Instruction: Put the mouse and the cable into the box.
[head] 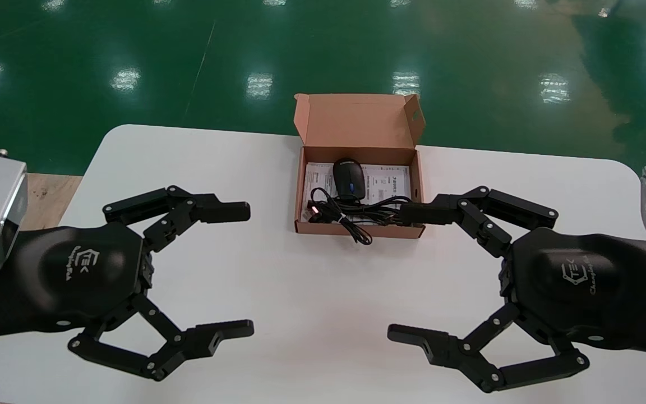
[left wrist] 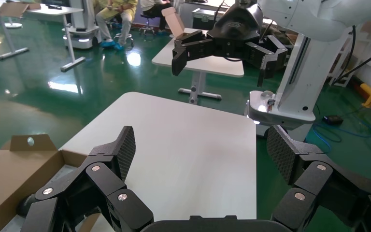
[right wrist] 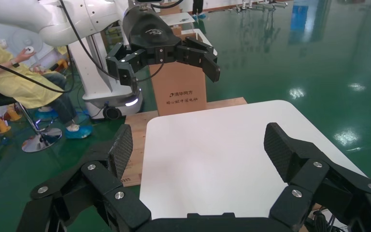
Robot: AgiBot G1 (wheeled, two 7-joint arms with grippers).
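An open brown cardboard box [head: 323, 227] stands at the middle back of the white table [head: 312, 292], its lid upright. Inside, a black mouse [head: 349, 178] lies on a printed sheet. Its black cable [head: 351, 213] is bunched in the box's front part, with a loop hanging over the front wall onto the table. My left gripper [head: 247, 269] hovers open to the left of the box and holds nothing. My right gripper [head: 398, 272] hovers open to the right, its upper fingertip close to the box's front right corner. The wrist views show both grippers [left wrist: 203, 150] [right wrist: 198, 145] empty over bare table.
The table's near half lies between the two grippers. Green floor surrounds the table. In the left wrist view the box [left wrist: 9, 174] sits beside my left fingers, and the right gripper [left wrist: 222, 48] shows farther off. A carton [right wrist: 181, 92] and a wooden pallet [right wrist: 135, 145] stand past the table's left end.
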